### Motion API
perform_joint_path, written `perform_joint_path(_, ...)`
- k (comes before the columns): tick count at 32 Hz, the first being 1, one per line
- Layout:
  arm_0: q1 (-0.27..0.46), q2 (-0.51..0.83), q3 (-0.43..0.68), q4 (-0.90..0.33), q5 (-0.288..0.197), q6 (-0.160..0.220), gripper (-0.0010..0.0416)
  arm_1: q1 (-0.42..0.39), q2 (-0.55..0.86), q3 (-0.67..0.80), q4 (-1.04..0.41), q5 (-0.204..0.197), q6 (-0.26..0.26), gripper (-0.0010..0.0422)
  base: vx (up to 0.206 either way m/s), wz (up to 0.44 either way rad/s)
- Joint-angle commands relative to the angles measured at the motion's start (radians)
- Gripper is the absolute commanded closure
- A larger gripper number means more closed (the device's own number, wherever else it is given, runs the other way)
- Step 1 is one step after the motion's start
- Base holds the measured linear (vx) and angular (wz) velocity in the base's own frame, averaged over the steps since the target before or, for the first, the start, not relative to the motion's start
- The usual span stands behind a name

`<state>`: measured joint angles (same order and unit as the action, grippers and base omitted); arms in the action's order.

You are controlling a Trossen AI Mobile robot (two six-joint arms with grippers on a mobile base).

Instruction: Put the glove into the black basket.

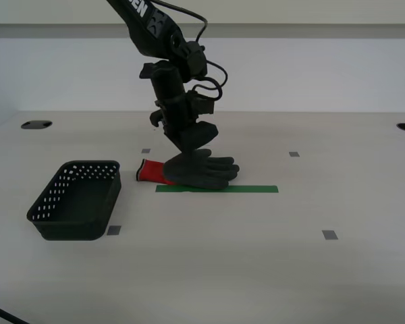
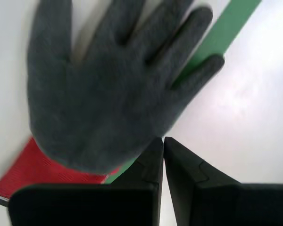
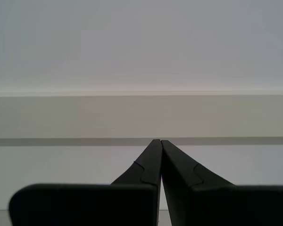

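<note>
The glove [image 1: 202, 172] lies near the table's middle, dark grey palm up, red cuff toward the black basket [image 1: 76, 200]. It fills the second wrist view [image 2: 108, 89], slightly blurred. My second gripper [image 1: 189, 152] comes down onto the glove's palm near the cuff. Its tips [image 2: 161, 140] are pressed together at the palm's edge, holding nothing. The basket stands apart from the glove, on the exterior view's left, with nothing visible inside. My first gripper [image 3: 160, 140] is shut on nothing and faces a pale wall. It is not in the exterior view.
A green tape strip [image 1: 243, 189] runs under the glove toward the exterior view's right. Small grey squares [image 1: 330, 235] mark the pale table. Dark round holes [image 1: 36, 125] sit at the back corners. A wall stands behind the table.
</note>
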<state>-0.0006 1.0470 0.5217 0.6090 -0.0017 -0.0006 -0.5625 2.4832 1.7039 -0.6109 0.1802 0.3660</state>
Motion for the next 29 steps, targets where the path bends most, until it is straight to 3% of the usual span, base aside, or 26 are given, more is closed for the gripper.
perform_joint_path(1,0.000,0.000,0.001,0.002,0.002,0.000,0.0405,-0.001,-0.001,0.029,0.005,0.002,-0.047,0.0375,0.000,0.000)
perform_joint_path(7,0.000,0.000,0.001,0.003,0.002,0.000,0.0405,-0.001,-0.001,0.041,0.031,-0.004,-0.123,0.0261,0.000,0.000)
perform_joint_path(8,0.000,0.000,0.001,0.003,0.002,0.000,0.0405,-0.002,-0.001,0.041,0.046,-0.016,-0.165,0.0228,0.000,0.000)
perform_joint_path(10,0.001,0.000,0.001,0.003,0.002,0.000,0.0405,-0.002,-0.001,0.041,0.060,-0.017,-0.204,0.0208,0.000,0.000)
perform_joint_path(12,0.000,0.000,0.001,0.003,0.002,0.000,0.0405,-0.003,-0.001,0.041,0.074,-0.031,-0.286,0.0183,0.000,0.000)
perform_joint_path(15,0.000,0.000,0.001,0.003,0.002,0.000,0.0405,-0.006,-0.001,0.041,0.079,-0.082,-0.333,0.0176,0.000,0.000)
perform_joint_path(18,0.000,0.000,0.001,0.003,0.002,0.000,0.0405,-0.011,-0.001,0.041,0.102,-0.100,-0.338,0.0176,0.000,0.000)
perform_joint_path(19,0.000,0.000,0.001,0.003,0.002,0.000,0.0405,-0.017,-0.001,0.041,0.108,-0.124,-0.370,0.0177,0.000,0.000)
perform_joint_path(24,0.001,0.000,0.001,-0.007,0.002,0.000,0.0405,-0.027,0.077,0.076,0.075,-0.127,-0.449,0.0177,0.000,0.000)
perform_joint_path(29,0.002,0.000,0.001,-0.015,0.002,0.000,0.0405,-0.033,0.180,0.154,0.032,-0.129,-0.451,0.0177,0.000,0.000)
